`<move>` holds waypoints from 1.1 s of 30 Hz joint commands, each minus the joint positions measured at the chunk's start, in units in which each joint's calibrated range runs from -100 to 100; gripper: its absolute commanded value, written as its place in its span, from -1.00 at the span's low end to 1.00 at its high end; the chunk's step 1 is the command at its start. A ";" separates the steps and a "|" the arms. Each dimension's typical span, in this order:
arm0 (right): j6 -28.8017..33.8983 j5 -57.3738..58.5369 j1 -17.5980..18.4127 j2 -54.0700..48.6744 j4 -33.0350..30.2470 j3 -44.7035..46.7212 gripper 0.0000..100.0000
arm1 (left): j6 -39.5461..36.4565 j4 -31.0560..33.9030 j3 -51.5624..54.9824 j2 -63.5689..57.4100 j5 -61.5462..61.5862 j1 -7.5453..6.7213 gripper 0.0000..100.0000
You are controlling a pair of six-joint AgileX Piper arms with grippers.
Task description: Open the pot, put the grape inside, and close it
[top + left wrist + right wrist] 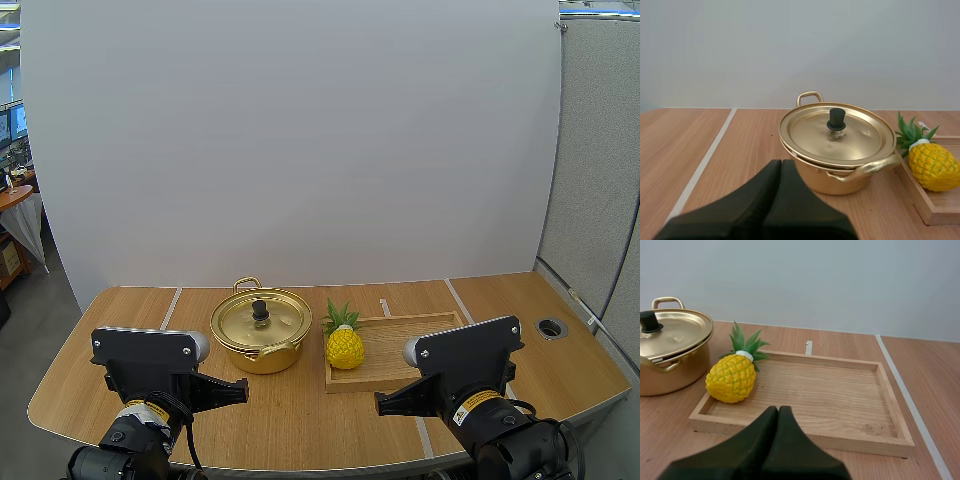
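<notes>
Pot [260, 332] stands lidded on the surface [300, 415], just beside the wooden tray [430, 328]. No grape is seen; a pineapple [344, 345] rests at the tray's pot-side end. Left end effector [781, 164] and right end effector [778, 410] are both pressed closed and empty. The lid [860, 132] looks like thin, slick metal, so its black knob [836, 119] is the likely hold. The pineapple appears rigid and bumpy.

Gold pot [262, 350] upright on bench [300, 410], two loop handles, lid [262, 322] on, black knob [261, 310] centred. Fruit present: yellow pineapple [345, 348], green crown, in pot-side end of wooden tray [385, 340], just beside pot.
</notes>
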 commanded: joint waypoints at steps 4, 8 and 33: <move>-0.09 -0.07 -0.20 -0.30 -0.37 0.00 -1.00 | -0.31 0.57 0.00 -0.16 -1.32 -0.13 -1.00; -0.09 -0.07 -0.20 -0.30 -0.37 0.00 -1.00 | -0.31 0.57 0.00 -0.16 -1.32 -0.13 -1.00; -0.09 -0.07 -0.56 -0.30 -0.13 0.00 -1.00 | -0.31 0.57 0.00 -0.16 -1.32 -0.13 -1.00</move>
